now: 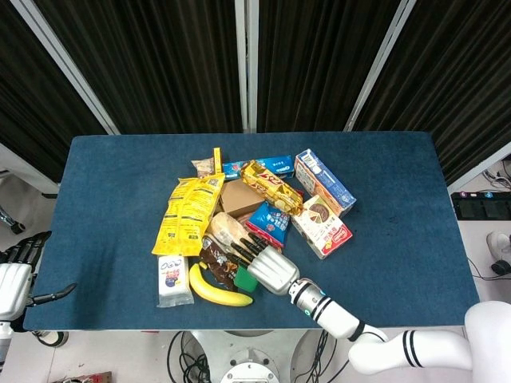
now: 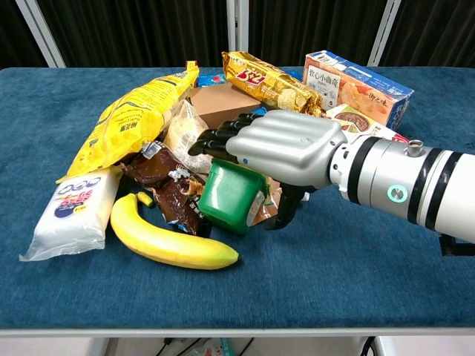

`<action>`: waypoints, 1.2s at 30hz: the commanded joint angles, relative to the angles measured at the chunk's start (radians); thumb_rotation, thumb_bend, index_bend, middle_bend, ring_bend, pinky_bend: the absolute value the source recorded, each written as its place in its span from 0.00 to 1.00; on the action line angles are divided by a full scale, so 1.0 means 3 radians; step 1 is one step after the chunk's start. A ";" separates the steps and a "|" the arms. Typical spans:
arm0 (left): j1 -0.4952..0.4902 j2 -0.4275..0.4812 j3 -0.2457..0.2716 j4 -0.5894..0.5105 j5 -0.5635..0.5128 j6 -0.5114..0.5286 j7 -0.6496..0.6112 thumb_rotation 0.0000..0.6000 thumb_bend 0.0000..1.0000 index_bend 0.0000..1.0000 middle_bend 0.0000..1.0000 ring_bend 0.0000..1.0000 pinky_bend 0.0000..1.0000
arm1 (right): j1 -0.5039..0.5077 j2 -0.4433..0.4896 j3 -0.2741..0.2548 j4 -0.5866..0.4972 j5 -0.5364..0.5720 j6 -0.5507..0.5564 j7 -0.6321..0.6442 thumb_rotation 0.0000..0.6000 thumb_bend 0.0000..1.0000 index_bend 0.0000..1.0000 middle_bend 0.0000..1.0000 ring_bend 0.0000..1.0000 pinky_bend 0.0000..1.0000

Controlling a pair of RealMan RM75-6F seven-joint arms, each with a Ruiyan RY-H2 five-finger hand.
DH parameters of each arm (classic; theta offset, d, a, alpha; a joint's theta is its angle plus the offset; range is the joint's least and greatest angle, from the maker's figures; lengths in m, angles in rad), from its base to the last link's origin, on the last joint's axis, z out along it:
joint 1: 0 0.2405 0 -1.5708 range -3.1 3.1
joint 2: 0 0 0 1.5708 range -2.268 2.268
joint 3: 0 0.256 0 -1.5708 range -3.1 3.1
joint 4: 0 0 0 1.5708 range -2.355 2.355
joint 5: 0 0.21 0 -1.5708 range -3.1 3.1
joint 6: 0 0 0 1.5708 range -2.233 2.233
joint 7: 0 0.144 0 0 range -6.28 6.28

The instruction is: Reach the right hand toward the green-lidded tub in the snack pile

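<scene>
The green-lidded tub (image 2: 228,199) stands tilted at the front of the snack pile, between a brown wrapper and a foil pouch. My right hand (image 2: 286,148) hovers over it, dark fingers stretched across the lid and thumb hanging down by the tub's right side; I cannot tell whether it touches. In the head view the right hand (image 1: 267,268) covers most of the tub (image 1: 243,278). My left hand (image 1: 14,279) hangs with fingers apart off the table's left edge, holding nothing.
A banana (image 2: 171,241) lies just in front of the tub, a white packet (image 2: 70,208) to its left. A yellow bag (image 2: 133,119), a brown wrapper (image 2: 167,189) and boxes (image 2: 356,81) crowd behind. The blue table (image 2: 356,274) stretches right of the pile.
</scene>
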 commanded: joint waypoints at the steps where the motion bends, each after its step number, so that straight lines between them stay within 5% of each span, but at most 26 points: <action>1: 0.0004 -0.0004 0.0002 0.0016 -0.0001 -0.0002 -0.0011 0.47 0.00 0.08 0.10 0.12 0.24 | 0.0022 -0.0014 -0.0025 0.0013 -0.0018 0.0026 0.0018 1.00 0.08 0.00 0.00 0.00 0.02; 7: -0.0002 -0.0009 -0.0001 0.0042 -0.0008 -0.0024 -0.0038 0.48 0.00 0.08 0.10 0.12 0.24 | 0.0063 -0.0029 -0.0070 0.0073 -0.0049 0.0066 0.0056 1.00 0.13 0.04 0.07 0.03 0.14; 15: 0.0009 0.0001 -0.0004 0.0079 -0.0041 -0.0044 -0.0088 0.49 0.00 0.08 0.10 0.12 0.24 | 0.0128 -0.0076 -0.0118 0.0179 -0.0084 0.0059 0.0140 1.00 0.18 0.28 0.21 0.19 0.32; 27: -0.0002 -0.0008 -0.0003 0.0108 -0.0045 -0.0081 -0.0113 0.51 0.00 0.08 0.10 0.12 0.24 | 0.0098 -0.0114 -0.0182 0.0286 -0.0325 0.0262 0.0289 1.00 0.18 0.67 0.47 0.37 0.34; 36: -0.0006 0.0007 -0.0003 0.0080 -0.0040 -0.0089 -0.0089 0.54 0.00 0.08 0.10 0.12 0.24 | 0.0047 -0.0068 -0.0184 0.0293 -0.0524 0.0440 0.0445 1.00 0.24 0.76 0.56 0.45 0.35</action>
